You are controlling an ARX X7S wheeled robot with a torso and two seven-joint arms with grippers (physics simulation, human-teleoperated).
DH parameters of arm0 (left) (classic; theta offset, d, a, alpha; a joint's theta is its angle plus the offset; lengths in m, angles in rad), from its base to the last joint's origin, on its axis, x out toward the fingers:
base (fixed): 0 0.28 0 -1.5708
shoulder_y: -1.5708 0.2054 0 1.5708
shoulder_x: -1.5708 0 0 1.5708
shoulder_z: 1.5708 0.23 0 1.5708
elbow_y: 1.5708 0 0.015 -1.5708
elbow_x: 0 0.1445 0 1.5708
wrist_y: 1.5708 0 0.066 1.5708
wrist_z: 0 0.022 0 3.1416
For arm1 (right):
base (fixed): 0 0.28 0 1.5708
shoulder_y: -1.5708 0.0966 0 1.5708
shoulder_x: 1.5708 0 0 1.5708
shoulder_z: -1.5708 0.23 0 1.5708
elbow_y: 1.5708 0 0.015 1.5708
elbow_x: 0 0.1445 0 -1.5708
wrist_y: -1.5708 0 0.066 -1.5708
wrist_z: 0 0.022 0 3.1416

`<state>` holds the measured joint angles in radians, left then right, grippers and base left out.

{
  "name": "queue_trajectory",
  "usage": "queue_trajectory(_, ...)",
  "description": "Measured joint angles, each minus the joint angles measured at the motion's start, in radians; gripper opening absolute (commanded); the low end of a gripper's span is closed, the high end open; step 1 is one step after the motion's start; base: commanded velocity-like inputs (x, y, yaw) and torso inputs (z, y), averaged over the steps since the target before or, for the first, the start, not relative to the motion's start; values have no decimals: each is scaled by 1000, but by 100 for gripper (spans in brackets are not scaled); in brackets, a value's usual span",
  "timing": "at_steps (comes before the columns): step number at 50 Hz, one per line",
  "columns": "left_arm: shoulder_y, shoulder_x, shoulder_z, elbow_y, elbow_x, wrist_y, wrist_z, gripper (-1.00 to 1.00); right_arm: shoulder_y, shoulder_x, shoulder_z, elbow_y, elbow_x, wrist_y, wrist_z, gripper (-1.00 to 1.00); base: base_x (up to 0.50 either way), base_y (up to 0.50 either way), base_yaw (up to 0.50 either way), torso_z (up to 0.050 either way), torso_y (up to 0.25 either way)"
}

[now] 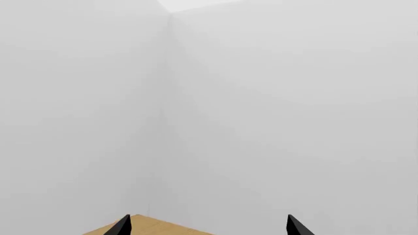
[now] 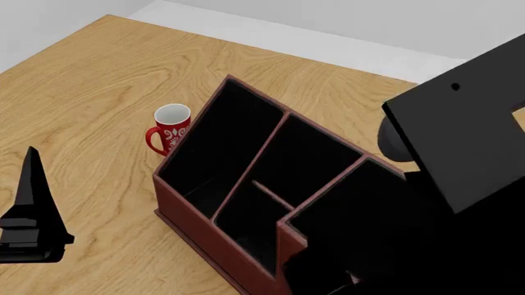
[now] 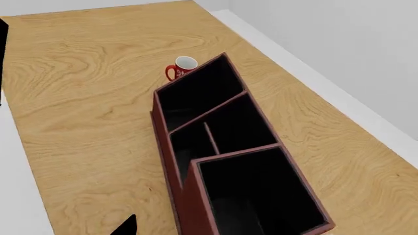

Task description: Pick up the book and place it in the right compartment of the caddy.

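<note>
Book: not seen.
Right gripper: hidden; closure cannot be told.
Left gripper: far left, empty, fingers apart.

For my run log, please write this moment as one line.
left gripper open, aside | right gripper's fingertip visible, state unclear | caddy's right compartment looks empty | book not seen | mug beside caddy

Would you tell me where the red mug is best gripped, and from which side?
Probably its rim, from above on the left side: the mug stands upright and open-mouthed, its handle faces left, and the caddy wall crowds its right.
</note>
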<state>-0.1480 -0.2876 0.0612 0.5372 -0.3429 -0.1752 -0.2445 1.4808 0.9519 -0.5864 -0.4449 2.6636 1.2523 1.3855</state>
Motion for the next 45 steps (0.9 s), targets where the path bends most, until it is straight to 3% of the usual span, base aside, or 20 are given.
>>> queue_trajectory(19, 3, -8, 9, 3, 0, 6, -4, 100, -212, 80, 26, -42, -77, 12, -89, 100, 0, 0, 0, 0, 0)
queue_trajectory(45, 5, -19, 21, 2, -1, 12, -10, 100, -430, 75, 47, -37, -252, 66, -190, 100, 0, 0, 0, 0, 0)
